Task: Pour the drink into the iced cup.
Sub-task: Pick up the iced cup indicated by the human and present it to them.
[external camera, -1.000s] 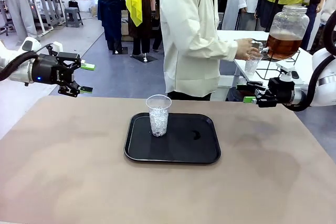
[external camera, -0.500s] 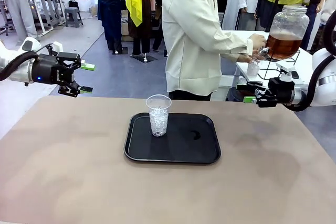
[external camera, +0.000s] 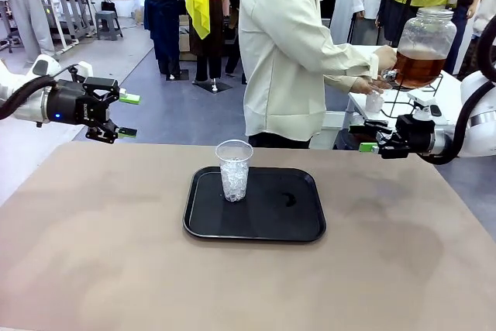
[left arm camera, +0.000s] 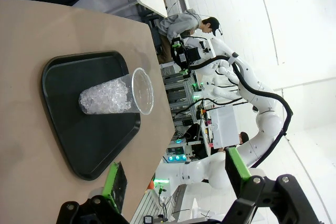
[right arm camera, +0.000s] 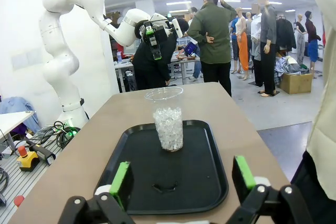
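Tan table (external camera: 93, 253), shared with a person. Black tray (external camera: 287, 226) near centre. The iced cup (external camera: 234, 170) stands upright on the tray's left half, ice roughly three-quarters of the way up, no liquid visible in it. Drink (external camera: 418, 67) sits in the glass dispenser jar (external camera: 424, 36) on a side table behind. The person's hand (external camera: 362, 83) holds a small clear cup (external camera: 374, 101) under its tap. Left gripper (external camera: 128, 115) and right gripper (external camera: 364, 137) hang at the table's far corners, fingers spread, empty. Judgement: early stage. Drawing off the drink, bringing it over and pouring all remain.
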`<state>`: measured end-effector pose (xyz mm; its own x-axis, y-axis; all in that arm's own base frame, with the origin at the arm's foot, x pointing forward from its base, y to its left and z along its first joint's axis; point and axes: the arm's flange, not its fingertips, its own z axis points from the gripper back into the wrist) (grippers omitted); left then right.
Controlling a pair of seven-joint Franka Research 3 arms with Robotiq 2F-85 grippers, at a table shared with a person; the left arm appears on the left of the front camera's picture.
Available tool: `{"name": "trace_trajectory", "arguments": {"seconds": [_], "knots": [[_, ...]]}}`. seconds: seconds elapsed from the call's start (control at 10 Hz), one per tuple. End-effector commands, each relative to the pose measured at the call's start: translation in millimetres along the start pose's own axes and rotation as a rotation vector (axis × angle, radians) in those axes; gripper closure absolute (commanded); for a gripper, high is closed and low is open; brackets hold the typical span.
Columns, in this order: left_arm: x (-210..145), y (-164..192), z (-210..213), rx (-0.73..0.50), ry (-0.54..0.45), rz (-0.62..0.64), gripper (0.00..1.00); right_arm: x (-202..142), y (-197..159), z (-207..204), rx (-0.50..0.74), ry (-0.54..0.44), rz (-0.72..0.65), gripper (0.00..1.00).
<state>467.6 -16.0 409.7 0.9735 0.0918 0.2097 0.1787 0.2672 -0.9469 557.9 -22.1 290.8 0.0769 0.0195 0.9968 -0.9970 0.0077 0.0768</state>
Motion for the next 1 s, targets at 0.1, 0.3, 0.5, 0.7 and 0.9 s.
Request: {"name": "trace_trajectory", "arguments": {"seconds": [0.1,0.3,0.5,0.7,0.9], "knots": [[0.4,-1.3,-0.3,-0.002,0.000,0.006,0.00,2.1,-0.1,-1.1,0.002,0.001,-0.002,0.00],[0.4,-1.3,-0.3,-0.002,0.000,0.006,0.00,2.1,-0.1,-1.1,0.002,0.001,-0.002,0.00],[0.4,-1.3,-0.3,-0.002,0.000,0.006,0.00,2.1,-0.1,-1.1,0.002,0.001,-0.002,0.00],[0.4,-1.3,-0.3,-0.002,0.000,0.006,0.00,2.1,-0.1,-1.1,0.002,0.001,-0.002,0.00],[0.4,-1.3,-0.3,-0.002,0.000,0.006,0.00,2.1,-0.1,-1.1,0.002,0.001,-0.002,0.00]]}}
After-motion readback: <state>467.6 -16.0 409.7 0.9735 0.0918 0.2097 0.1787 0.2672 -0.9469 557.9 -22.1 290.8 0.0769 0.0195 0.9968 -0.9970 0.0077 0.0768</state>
